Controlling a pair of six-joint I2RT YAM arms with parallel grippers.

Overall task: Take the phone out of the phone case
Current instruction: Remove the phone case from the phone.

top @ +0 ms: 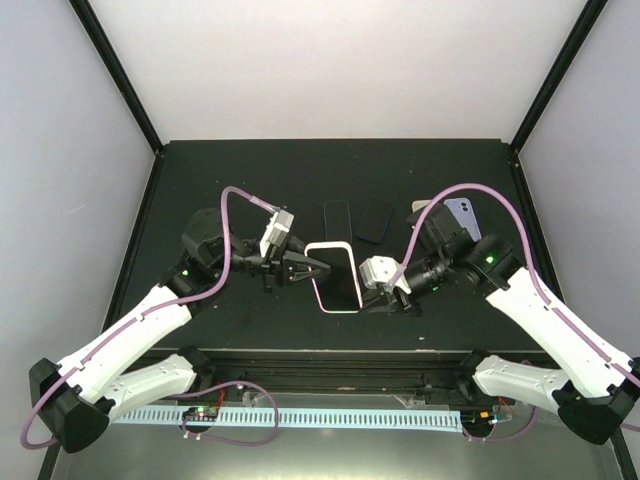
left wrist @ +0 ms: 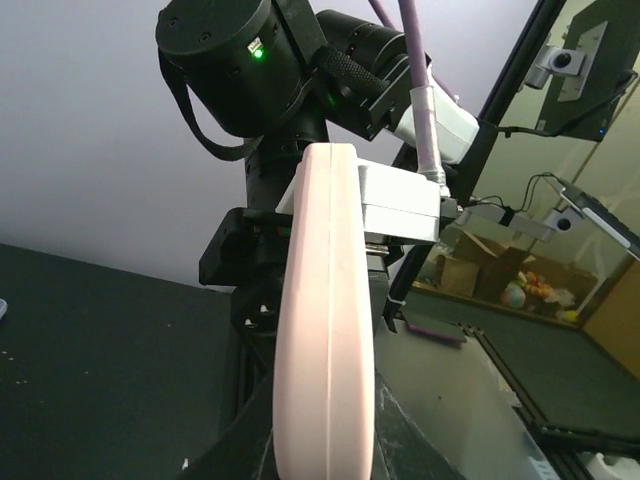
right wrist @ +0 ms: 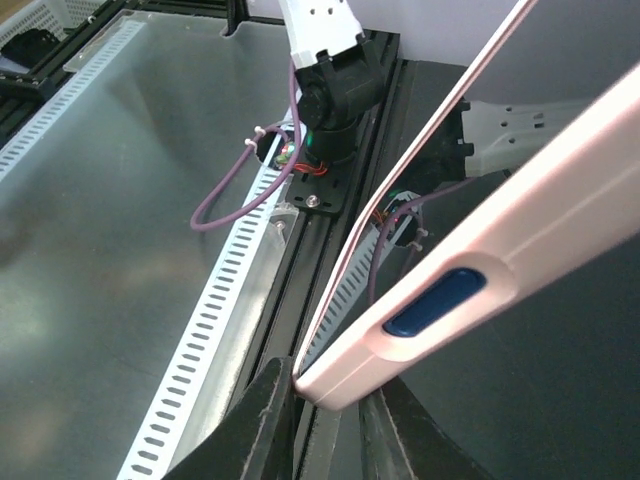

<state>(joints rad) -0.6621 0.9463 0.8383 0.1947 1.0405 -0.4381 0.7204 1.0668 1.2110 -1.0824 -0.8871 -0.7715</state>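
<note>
A big black table (top: 180, 170) has two white arms on it. The left arm (top: 130, 330) and the right arm (top: 560, 320) meet in the middle. Between them is the pink phone case (left wrist: 320, 330), and the phone (top: 337, 278) is still inside it. The left gripper (top: 312, 268) is pinching one side of the case tight. The right gripper (right wrist: 325, 425) has a finger on each side of a corner, but I cannot tell if it squeezes. Behind lie two dark phones (top: 337, 220) and a purple phone (top: 462, 212).
</note>
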